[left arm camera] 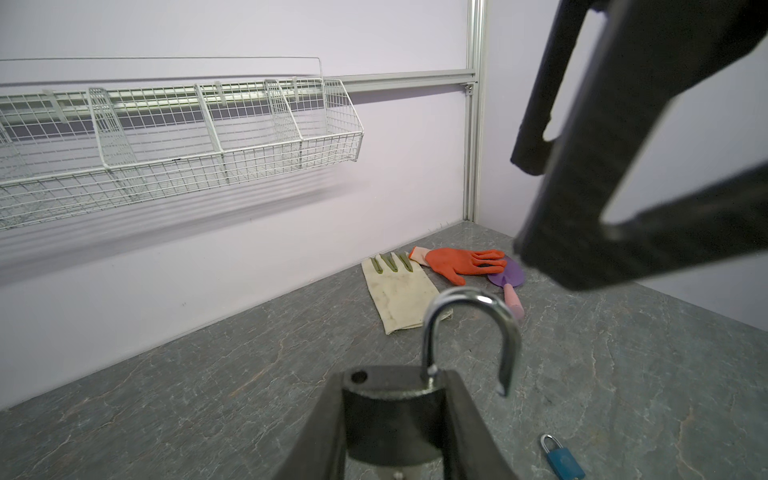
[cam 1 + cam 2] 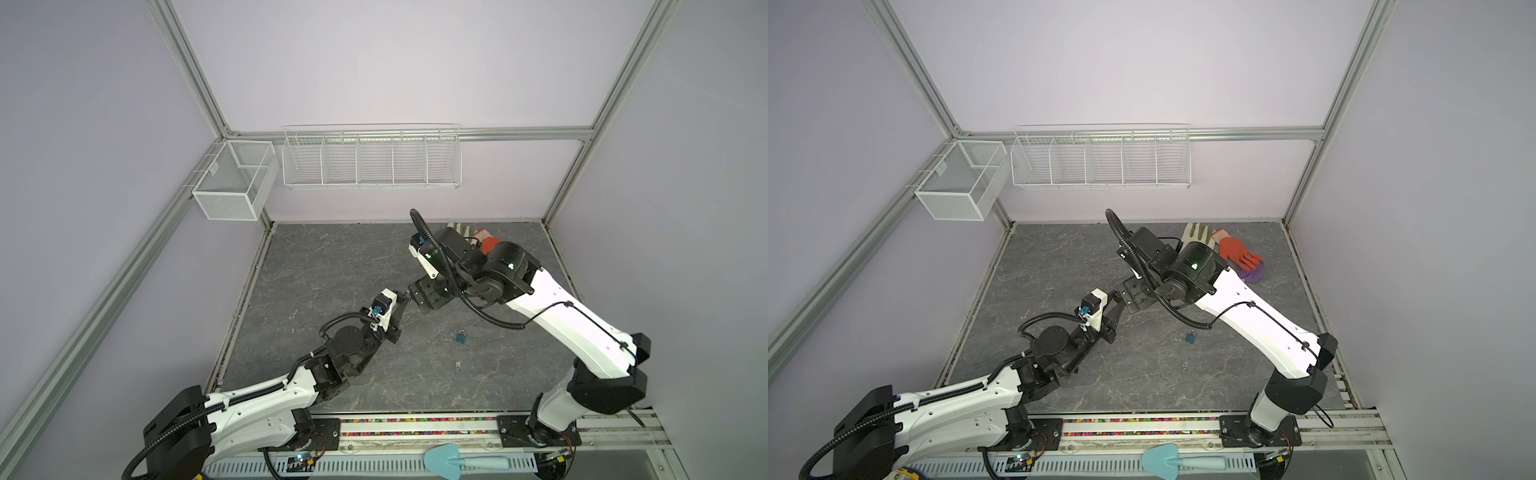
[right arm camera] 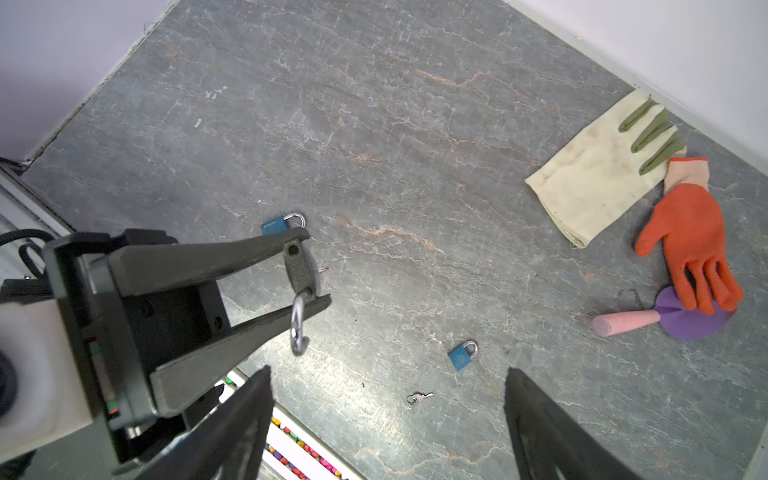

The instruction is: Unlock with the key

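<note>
Left tool (image 3: 312,269) clamps grey padlock (image 1: 390,419), shackle (image 1: 512,340) open

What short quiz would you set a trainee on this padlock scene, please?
1. True or false: the shackle of the grey padlock held by the left gripper is locked shut.
2. How many blue padlocks lie on the table in the right wrist view? A) one B) two C) four
3. Which item's fingers rest on the blade of the purple trowel?
Key: 1 false, it has swung open; 2 B; 3 the orange glove.
</note>
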